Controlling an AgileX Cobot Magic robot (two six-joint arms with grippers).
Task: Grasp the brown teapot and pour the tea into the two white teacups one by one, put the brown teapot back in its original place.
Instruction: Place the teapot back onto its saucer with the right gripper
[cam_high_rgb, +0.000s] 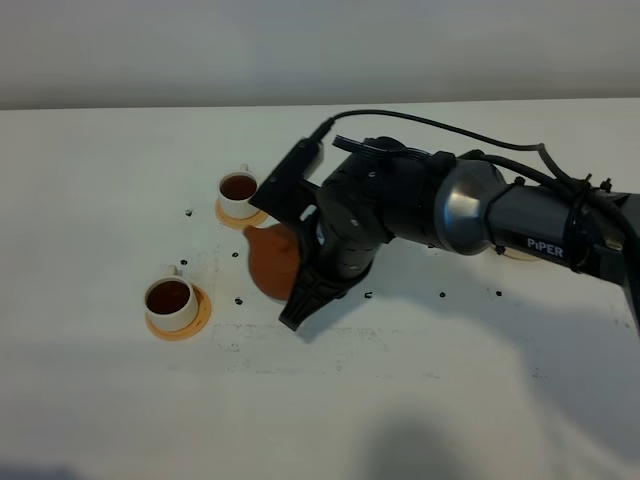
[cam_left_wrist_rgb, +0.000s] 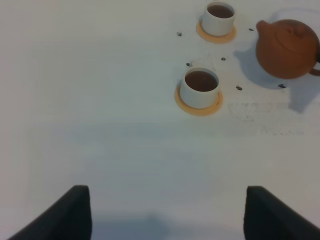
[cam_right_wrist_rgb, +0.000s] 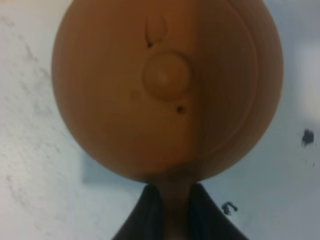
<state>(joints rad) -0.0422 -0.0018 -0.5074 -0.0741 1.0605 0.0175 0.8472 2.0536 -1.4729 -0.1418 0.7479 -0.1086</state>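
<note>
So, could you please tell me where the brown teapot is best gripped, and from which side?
By its loop handle, from the side opposite the spout. The brown teapot has a smooth round body, too wide to pinch, while the thin handle fits between closing fingers. The right tool already grips it this way, its fingers closed on the handle, with the spout pointing away toward the teacups.

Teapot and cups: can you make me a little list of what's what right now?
teapot: brown teapot held by its handle in the right gripper, jaws shut on it
far cup: white teacup on orange saucer, has tea
near cup: white teacup on orange saucer, has tea
left gripper: jaws open, holding nothing
table: white, small dark specks
</note>
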